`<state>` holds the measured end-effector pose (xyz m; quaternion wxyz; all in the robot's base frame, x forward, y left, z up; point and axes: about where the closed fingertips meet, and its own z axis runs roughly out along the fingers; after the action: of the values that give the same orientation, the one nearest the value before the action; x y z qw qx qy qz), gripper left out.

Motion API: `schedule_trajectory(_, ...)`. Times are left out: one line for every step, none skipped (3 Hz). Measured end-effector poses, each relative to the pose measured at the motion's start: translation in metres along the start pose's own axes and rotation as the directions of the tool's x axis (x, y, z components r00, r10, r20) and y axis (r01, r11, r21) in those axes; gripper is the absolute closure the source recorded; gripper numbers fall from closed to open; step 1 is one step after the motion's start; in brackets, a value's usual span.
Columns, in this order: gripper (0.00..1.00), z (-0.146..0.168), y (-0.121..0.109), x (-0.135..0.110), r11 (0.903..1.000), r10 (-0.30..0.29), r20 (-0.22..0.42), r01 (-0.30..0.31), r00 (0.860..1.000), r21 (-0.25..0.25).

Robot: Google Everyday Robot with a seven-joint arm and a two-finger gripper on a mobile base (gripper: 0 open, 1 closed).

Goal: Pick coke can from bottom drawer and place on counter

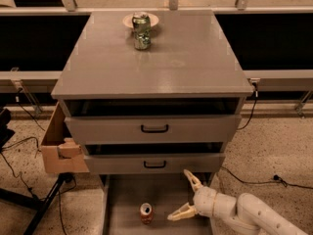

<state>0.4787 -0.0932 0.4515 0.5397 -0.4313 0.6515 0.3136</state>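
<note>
We note the coke can (pixel 146 213) standing upright on the floor of the open bottom drawer (pixel 124 199), near its front, long axis vertical. Our gripper (pixel 186 197) hangs low over the same drawer, just beside the can on its right in view, fingers spread wide and empty, mouth facing the can. The counter (pixel 186 67) sits well above.

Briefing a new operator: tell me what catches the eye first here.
The white gripper hovers at lower right, jaws spread, just right of the coke can standing in the open bottom drawer. A green can stands on the counter, near its far edge.
</note>
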Motion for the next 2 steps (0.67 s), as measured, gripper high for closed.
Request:
schedule_trajectory(0.0, 0.0275, 0.0037, 0.0459, 0.9981, 0.061, -0.032, -0.061, 0.998, 0.004)
schedule_trajectory(0.0, 0.0321, 0.0063, 0.0502, 0.9976, 0.069, -0.032, -0.069, 0.997, 0.001)
